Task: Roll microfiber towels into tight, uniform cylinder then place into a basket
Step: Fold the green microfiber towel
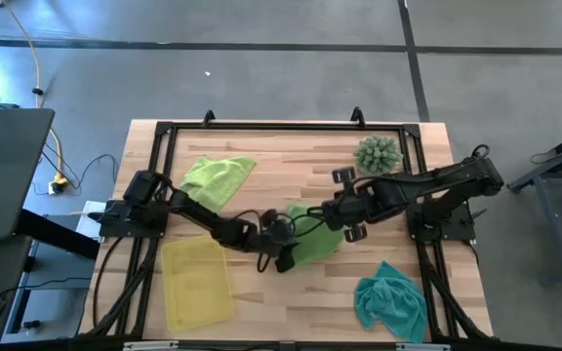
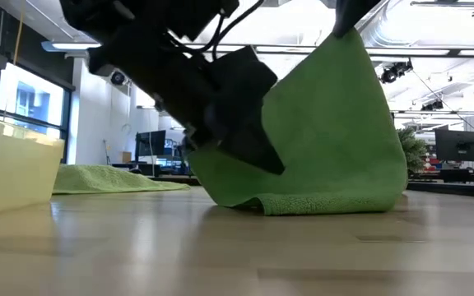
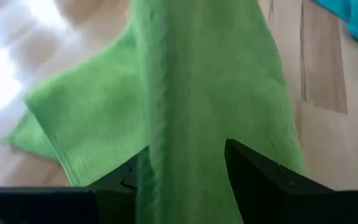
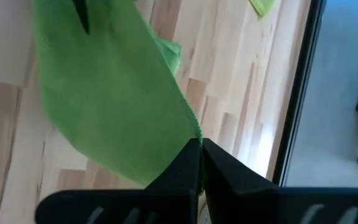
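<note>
1. Near edge of bench: basket point(image 1: 197, 283) at the left near corner, nothing in it. Teal towel point(image 1: 390, 302) crumpled at the right near corner, unrolled.
2. Mid-bench: green towel point(image 1: 312, 234) hangs as a sheet, lower hem on the wood. Left gripper point(image 1: 283, 255) is part open around a bunched fold of it; right gripper point(image 1: 344, 216) is clenched on a corner, lifting it.
3. Far side: second green towel point(image 1: 217, 177) lies loose toward the far left corner; plant point(image 1: 378, 153) near the far right.
4. Progress: no roll formed, nothing binned. All three towels are left to do.
</note>
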Tool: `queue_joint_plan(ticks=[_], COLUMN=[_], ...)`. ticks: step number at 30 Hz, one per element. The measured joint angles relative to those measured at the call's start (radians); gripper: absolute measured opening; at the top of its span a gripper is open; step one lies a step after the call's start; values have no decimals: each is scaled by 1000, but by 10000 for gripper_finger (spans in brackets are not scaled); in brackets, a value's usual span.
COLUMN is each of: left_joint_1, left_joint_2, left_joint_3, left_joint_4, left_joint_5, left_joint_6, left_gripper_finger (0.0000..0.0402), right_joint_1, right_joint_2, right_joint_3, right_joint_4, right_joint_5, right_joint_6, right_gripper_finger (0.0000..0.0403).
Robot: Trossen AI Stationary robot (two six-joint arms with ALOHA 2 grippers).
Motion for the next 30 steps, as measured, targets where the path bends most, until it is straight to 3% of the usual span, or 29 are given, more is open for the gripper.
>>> queue_joint_plan(ticks=[13, 20, 25, 30], left_joint_1=[-33, -13, -13, -6], left_joint_2=[-2, -83, -149, -163], left_joint_3=[0, -1, 1, 0], left_joint_4=[-87, -256, -370, -431], left_joint_5=[0, -26, -107, -121], left_joint_6=[-161, -162, -151, -135], left_gripper_finger=[156, 156, 156, 125], right_joint_1=[-32, -34, -34, -34], right_joint_2=[0, 0, 0, 0], right_joint_3=[0, 0, -1, -1], right_joint_4=[-2, -1, -1, -1], right_joint_5=[-2, -10, -11, -11], right_joint_6=[31, 44, 63, 75], right_gripper_finger=[0, 0, 0, 0])
